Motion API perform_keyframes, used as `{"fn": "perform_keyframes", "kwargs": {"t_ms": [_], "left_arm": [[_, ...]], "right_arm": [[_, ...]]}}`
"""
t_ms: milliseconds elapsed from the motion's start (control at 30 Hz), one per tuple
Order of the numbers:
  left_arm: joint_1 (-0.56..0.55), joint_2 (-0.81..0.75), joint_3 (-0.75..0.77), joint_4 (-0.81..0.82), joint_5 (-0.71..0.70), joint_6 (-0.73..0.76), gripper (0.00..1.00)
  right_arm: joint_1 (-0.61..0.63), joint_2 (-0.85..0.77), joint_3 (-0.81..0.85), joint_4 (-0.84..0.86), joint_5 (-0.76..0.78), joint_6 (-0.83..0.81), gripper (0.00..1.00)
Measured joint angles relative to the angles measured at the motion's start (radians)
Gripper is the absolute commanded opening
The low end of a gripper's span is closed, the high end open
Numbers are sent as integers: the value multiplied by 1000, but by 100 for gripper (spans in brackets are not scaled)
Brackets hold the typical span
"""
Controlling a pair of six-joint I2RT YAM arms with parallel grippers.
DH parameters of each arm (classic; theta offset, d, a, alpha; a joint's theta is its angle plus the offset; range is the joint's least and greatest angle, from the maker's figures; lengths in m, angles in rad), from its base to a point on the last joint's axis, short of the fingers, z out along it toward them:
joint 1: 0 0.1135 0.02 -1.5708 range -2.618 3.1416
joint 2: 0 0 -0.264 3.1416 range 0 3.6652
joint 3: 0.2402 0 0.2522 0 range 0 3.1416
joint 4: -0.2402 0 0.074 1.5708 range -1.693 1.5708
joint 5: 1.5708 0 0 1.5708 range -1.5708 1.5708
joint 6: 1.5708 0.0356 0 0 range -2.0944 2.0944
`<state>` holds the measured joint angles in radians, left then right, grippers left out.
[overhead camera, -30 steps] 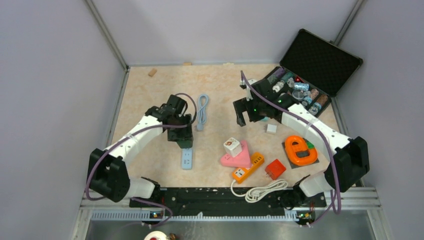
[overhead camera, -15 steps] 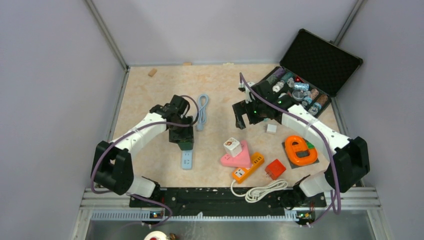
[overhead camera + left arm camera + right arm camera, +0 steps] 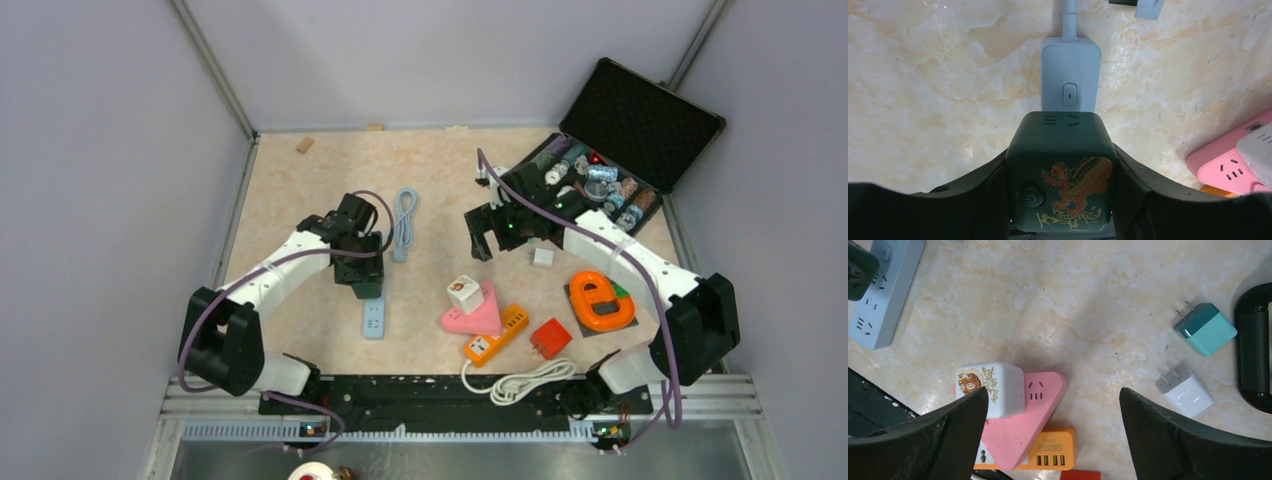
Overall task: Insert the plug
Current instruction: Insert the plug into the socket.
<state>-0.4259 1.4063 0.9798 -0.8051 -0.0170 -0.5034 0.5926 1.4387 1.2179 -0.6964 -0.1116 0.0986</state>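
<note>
Left pincer is clamped on the dark green cube plug with a red-gold dragon print, one finger on each side face. The plug sits square between the fingertips, directly over the pale blue plastic power strip. The strip's rocker switch and cable end show just beyond the pincer tips, and its socket part is hidden under the cube. I cannot tell whether plug and strip are touching. In the top view the strip's free end sticks out on the pincer's near side.

Right pincer has its fingers wide apart and holds nothing, up off the marbled beige bench. Under it lies a pink triangular socket block with a white tiger-print cube on top. A teal charger and a white charger lie off to one side.
</note>
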Motion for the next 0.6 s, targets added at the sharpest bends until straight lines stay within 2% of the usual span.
{"fn": "perform_keyframes", "kwargs": {"t_ms": [600], "left_arm": [[-22, -41, -70, 85, 14, -34, 0]], "right_arm": [[0, 0, 0, 0, -11, -14, 99]]}}
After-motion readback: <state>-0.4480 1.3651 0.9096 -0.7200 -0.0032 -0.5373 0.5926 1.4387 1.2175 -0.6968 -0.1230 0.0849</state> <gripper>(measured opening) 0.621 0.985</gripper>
